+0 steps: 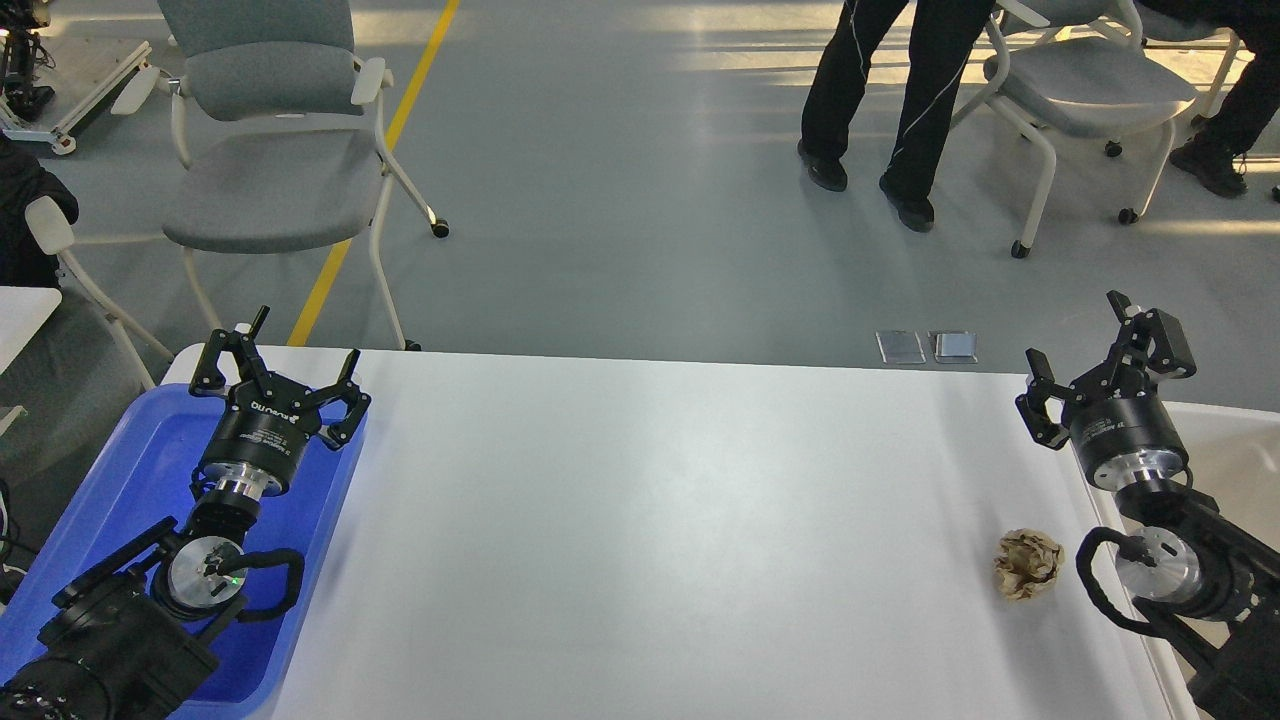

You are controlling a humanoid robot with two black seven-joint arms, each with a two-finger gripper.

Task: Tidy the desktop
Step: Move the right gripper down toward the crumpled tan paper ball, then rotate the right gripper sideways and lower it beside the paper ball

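The desktop point(650, 520) is a wide white tabletop filling the lower part of the head view. A crumpled brown paper ball point(1027, 565) lies on it near the right edge. My right gripper point(1098, 352) is open and empty, held above the table's far right corner, well beyond the paper ball. My left gripper point(275, 360) is open and empty, held over the far end of the blue tray point(110, 480) at the table's left side.
A cream-coloured bin point(1235, 450) stands off the table's right edge, behind my right arm. Grey chairs point(270, 150) stand on the floor beyond the table. A person's legs point(890, 100) are at the back right.
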